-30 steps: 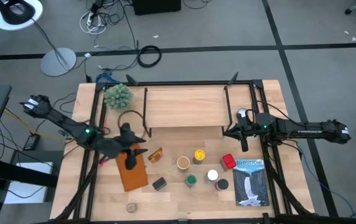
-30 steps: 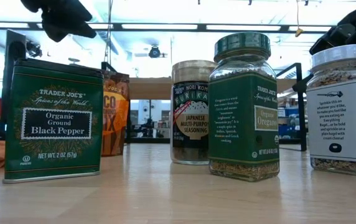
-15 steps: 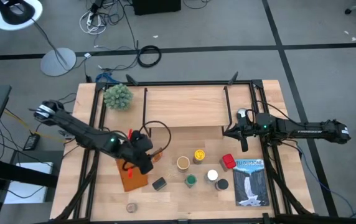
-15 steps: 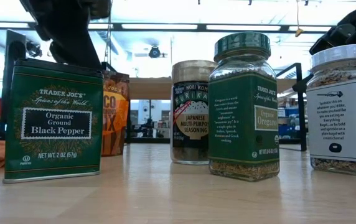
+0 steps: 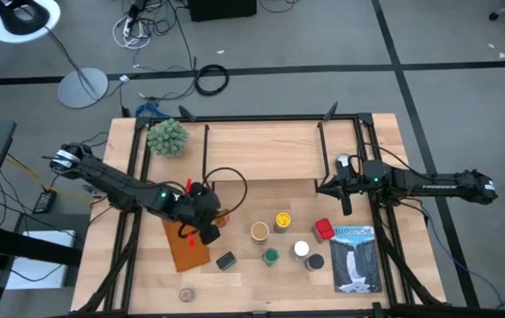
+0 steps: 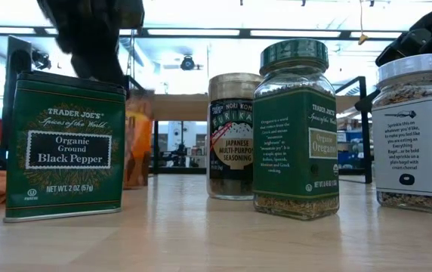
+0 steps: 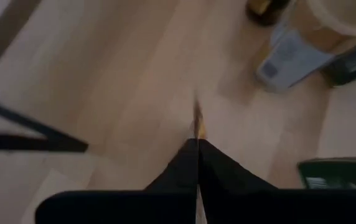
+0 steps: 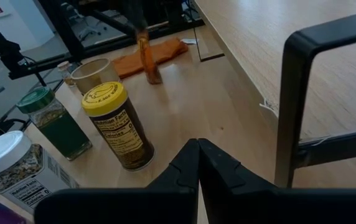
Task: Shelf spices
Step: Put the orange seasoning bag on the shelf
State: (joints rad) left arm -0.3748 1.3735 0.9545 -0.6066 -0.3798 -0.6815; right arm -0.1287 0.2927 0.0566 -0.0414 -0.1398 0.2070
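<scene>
the left end effector is pinching the orange spice packet on the counter; next it is likely needing lifting to the shelf; right end effector, pressed together, is waiting beside it

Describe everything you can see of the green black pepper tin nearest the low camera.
The black pepper tin is a rectangular dark green metal-looking tin with a flat lid and a gold-trimmed label reading Trader Joe's Organic Ground Black Pepper. It stands upright on the wooden tabletop, lid on. From above it shows as a small dark block just right of the folded orange cloth. Nothing grips it; the left gripper is shut behind it.
</scene>
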